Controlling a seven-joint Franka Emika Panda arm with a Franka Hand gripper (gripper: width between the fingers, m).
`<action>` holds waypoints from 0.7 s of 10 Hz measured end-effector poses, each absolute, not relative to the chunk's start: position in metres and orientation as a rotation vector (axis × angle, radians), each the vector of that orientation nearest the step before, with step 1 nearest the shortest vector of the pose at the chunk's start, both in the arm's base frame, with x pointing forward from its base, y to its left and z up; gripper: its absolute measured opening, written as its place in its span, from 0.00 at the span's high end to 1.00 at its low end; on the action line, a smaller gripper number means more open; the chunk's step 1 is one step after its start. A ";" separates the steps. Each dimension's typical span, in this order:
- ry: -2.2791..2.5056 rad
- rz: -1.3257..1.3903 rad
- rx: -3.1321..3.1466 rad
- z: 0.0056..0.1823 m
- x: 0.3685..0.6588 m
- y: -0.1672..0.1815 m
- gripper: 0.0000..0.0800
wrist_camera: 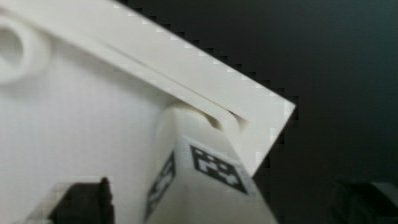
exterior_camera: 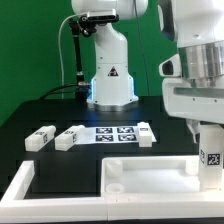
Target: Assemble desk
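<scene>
The white rimmed tabletop panel (exterior_camera: 140,176) lies flat at the front of the black table. My gripper (exterior_camera: 208,135) is open around a white square leg (exterior_camera: 211,158) with a black-and-white tag, upright over the panel's corner on the exterior view's right. In the wrist view the leg (wrist_camera: 206,165) meets that corner of the panel (wrist_camera: 107,110), its end against the raised rim there. My dark fingers (wrist_camera: 80,203) flank the leg on either side. Three loose legs lie behind the panel: two on the left (exterior_camera: 40,138), (exterior_camera: 70,137), one nearer the middle (exterior_camera: 146,133).
The marker board (exterior_camera: 113,133) lies flat between the loose legs. The robot's base (exterior_camera: 110,75) stands at the back middle. A white border strip (exterior_camera: 18,186) edges the table at the front left.
</scene>
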State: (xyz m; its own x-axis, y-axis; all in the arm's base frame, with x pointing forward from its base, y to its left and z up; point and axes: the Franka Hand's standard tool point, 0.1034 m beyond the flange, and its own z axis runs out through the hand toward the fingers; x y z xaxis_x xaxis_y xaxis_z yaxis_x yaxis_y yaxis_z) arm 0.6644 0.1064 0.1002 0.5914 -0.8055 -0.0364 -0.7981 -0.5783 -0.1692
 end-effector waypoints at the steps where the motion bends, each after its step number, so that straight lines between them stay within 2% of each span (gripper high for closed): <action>1: 1.254 -0.075 -2.697 0.100 0.664 0.105 0.20; 4: 1.000 -0.098 -2.807 0.100 0.664 0.104 0.19; 6: 0.362 -0.151 -3.039 0.109 0.669 0.107 0.19; 7: 0.444 -0.148 -3.013 0.108 0.669 0.108 0.19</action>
State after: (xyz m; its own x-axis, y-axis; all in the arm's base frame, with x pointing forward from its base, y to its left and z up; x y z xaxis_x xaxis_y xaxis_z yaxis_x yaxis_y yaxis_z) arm 0.6692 0.1080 0.1080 0.9531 -0.2915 0.0821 -0.2825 -0.9535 -0.1053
